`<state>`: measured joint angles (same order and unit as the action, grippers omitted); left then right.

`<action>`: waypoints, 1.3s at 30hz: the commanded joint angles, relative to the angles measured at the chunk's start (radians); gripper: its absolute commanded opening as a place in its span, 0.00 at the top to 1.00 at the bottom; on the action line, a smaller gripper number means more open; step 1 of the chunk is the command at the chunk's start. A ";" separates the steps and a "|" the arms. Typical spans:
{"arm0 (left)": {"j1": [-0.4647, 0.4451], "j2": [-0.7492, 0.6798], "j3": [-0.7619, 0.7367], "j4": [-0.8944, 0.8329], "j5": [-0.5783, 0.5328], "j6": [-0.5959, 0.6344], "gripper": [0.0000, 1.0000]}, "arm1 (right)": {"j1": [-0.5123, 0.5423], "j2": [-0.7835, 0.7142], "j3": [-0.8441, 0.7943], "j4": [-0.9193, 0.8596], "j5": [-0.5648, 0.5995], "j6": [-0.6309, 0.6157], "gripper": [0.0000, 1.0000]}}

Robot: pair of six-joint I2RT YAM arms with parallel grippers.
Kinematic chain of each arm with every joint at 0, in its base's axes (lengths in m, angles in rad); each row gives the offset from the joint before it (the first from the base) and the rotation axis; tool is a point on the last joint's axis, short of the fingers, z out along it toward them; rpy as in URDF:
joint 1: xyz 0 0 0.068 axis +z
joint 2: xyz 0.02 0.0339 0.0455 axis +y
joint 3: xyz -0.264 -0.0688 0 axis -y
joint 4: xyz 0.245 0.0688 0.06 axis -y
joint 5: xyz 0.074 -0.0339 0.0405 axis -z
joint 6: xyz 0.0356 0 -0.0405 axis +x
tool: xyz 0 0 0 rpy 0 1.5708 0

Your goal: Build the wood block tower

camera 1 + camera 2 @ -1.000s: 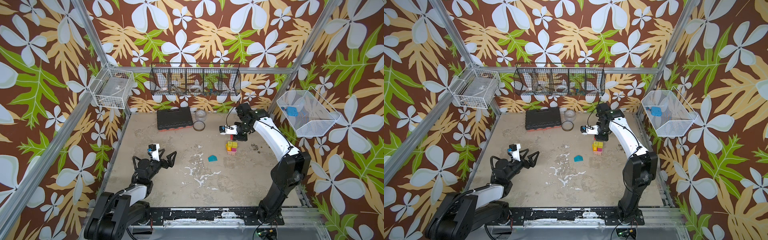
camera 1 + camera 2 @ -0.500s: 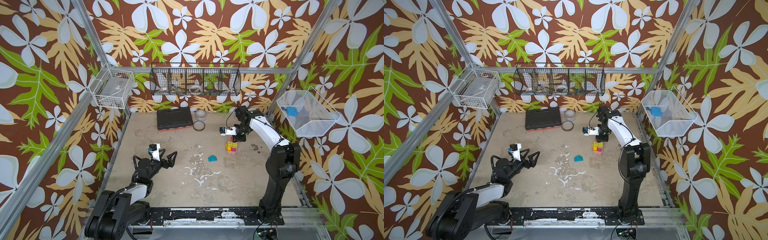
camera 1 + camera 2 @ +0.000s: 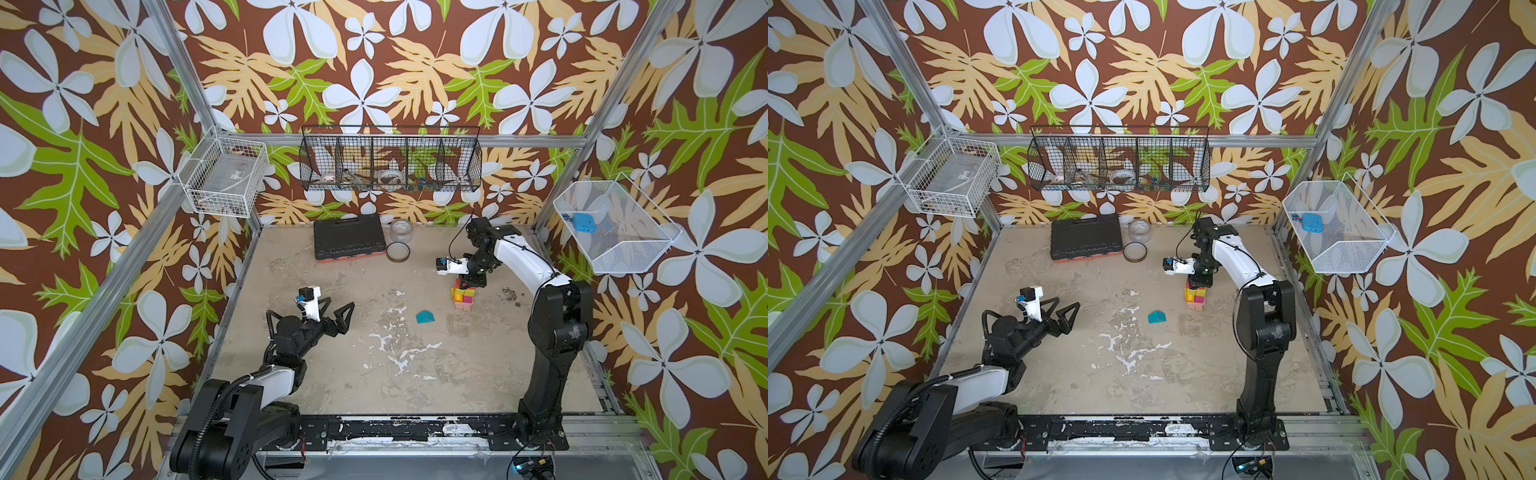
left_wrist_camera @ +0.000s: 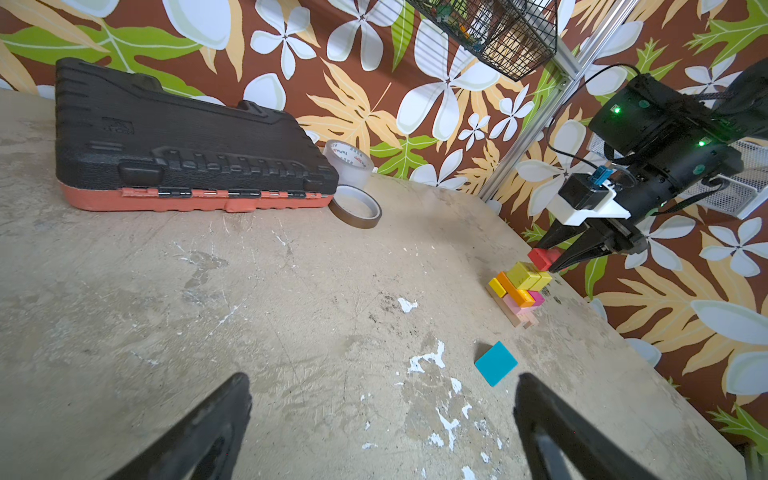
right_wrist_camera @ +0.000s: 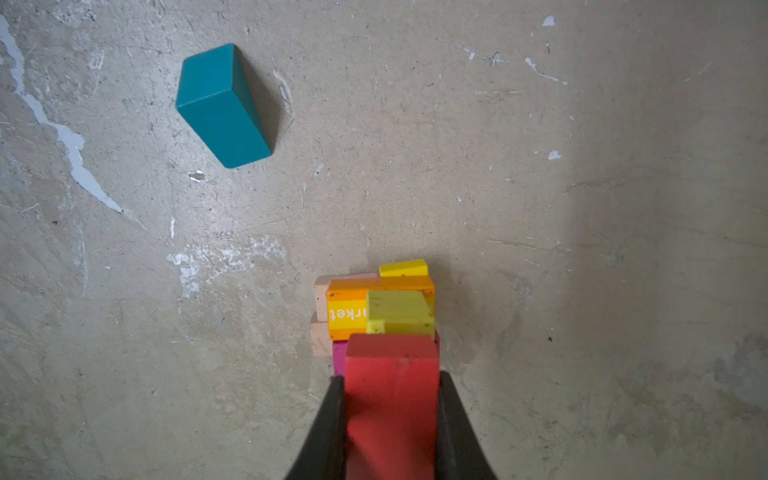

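Between the 2 clenched fingers (image 5: 328,424) of the right gripper (image 5: 390,376) sits a red block (image 5: 392,399), right over the wood block tower (image 5: 382,307), while the teal wedge (image 4: 496,363) lies on the table (image 4: 291,311) beyond the 2 wide-spread, empty fingers of the left gripper (image 4: 382,378).

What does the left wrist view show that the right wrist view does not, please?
Only the left wrist view shows the black tool case, two tape rolls and the open left gripper. Only the right wrist view shows white lettering on an orange block. Both show the right gripper shut on the red block, the wood block tower and the teal block lying apart on the table.
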<state>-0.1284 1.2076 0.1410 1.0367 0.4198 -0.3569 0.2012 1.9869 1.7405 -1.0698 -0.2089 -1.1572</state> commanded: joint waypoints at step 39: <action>0.001 0.017 0.018 0.028 0.009 0.010 0.00 | -0.017 0.048 0.025 -0.006 -0.017 0.017 0.67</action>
<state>-0.1284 1.2213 0.1524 1.0359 0.4202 -0.3565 0.1844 2.0289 1.7508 -1.0519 -0.2028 -1.1522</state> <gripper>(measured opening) 0.998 0.334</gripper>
